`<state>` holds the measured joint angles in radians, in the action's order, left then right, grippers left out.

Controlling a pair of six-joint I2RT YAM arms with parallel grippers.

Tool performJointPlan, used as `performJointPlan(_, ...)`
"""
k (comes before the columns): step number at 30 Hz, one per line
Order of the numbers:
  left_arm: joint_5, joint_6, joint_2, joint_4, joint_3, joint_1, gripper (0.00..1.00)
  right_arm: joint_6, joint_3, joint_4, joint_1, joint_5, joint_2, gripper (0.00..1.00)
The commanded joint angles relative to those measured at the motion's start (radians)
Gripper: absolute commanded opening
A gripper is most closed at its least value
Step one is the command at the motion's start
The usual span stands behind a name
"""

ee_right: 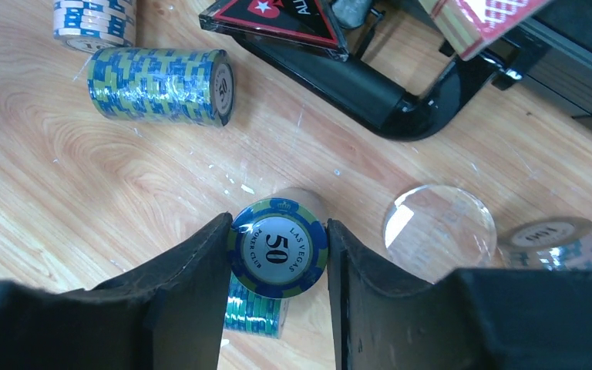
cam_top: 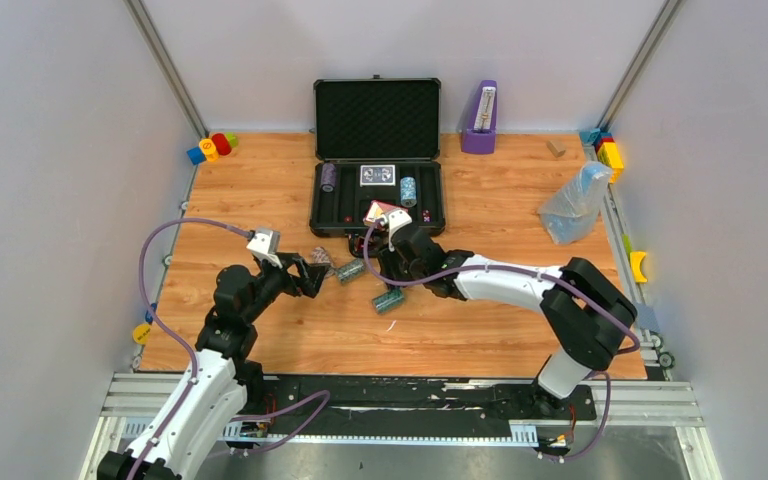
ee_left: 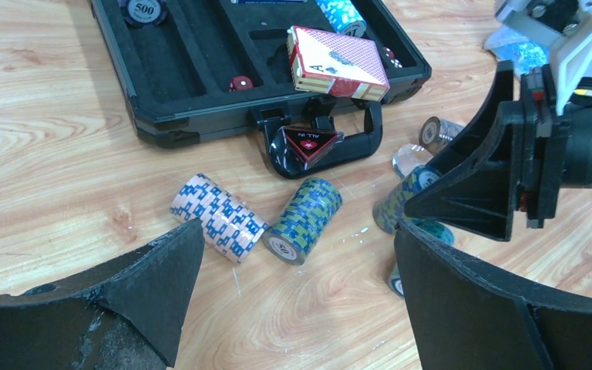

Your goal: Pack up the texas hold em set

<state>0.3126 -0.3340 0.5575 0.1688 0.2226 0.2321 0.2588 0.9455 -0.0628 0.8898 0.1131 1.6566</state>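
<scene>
Open black foam-lined case (cam_top: 377,118) with two chip stacks (cam_top: 328,176), two decks (cam_top: 378,175). Right gripper (ee_right: 277,231) clamps a green-blue stack (ee_right: 277,250); left gripper (ee_left: 297,231) jaws apart.

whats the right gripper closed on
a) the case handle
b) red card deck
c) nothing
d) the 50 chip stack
d: in the right wrist view the right gripper has a finger pressed against each side of the 50 chip stack.
</scene>
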Motion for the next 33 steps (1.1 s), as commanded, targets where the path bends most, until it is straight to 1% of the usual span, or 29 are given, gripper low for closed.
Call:
performJointPlan(1,-0.012,-0.001,0.0,0.028,0.001,-0.004,1.0,0.033,0.015,0.02,0.004,0.036,-0.129,0.28)
performJointPlan(4,-0.01,-0.004,0.014,0.034,0.002,-0.004,1.0,0.041,0.0,0.019,0.002,0.037,-0.2,0.22)
performJointPlan(6,0.01,-0.006,0.029,0.049,0.004,-0.004,1.0,0.045,-0.017,0.02,0.002,0.029,-0.249,0.21)
performJointPlan(9,0.049,-0.01,0.06,0.081,0.007,-0.004,1.0,0.061,-0.045,0.024,-0.011,-0.001,-0.33,0.16)
performJointPlan(10,0.052,-0.013,0.067,0.09,0.011,-0.004,1.0,0.067,-0.056,0.026,-0.019,-0.012,-0.355,0.16)
performJointPlan(15,0.071,-0.026,0.115,0.086,0.041,-0.004,1.0,0.107,-0.114,0.031,-0.064,-0.165,-0.469,0.13)
performJointPlan(17,0.088,-0.042,0.129,0.106,0.049,-0.004,1.0,0.117,-0.136,0.033,-0.074,-0.198,-0.509,0.11)
performJointPlan(20,0.128,-0.088,0.151,0.189,0.052,-0.003,1.0,0.129,-0.172,0.037,-0.084,-0.22,-0.564,0.1)
performJointPlan(22,0.18,-0.09,0.169,0.26,0.052,0.007,1.0,0.139,-0.19,0.037,-0.089,-0.231,-0.594,0.1)
performJointPlan(24,0.189,-0.046,0.167,0.272,0.066,0.06,1.0,0.154,-0.203,0.032,-0.095,-0.245,-0.623,0.1)
performJointPlan(25,0.142,-0.02,0.163,0.246,0.082,0.121,1.0,0.164,-0.21,0.031,-0.096,-0.255,-0.647,0.1)
performJointPlan(26,0.089,0.035,0.156,0.234,0.092,0.156,1.0,0.171,-0.217,0.033,-0.097,-0.267,-0.663,0.1)
performJointPlan(27,0.065,0.06,0.153,0.213,0.109,0.219,1.0,0.176,-0.223,0.034,-0.098,-0.279,-0.678,0.1)
performJointPlan(29,0.036,0.112,0.159,0.222,0.123,0.278,1.0,0.18,-0.234,0.033,-0.097,-0.284,-0.702,0.1)
performJointPlan(33,0.088,0.113,0.204,0.352,0.105,0.308,1.0,0.183,-0.254,0.025,-0.1,-0.287,-0.74,0.1)
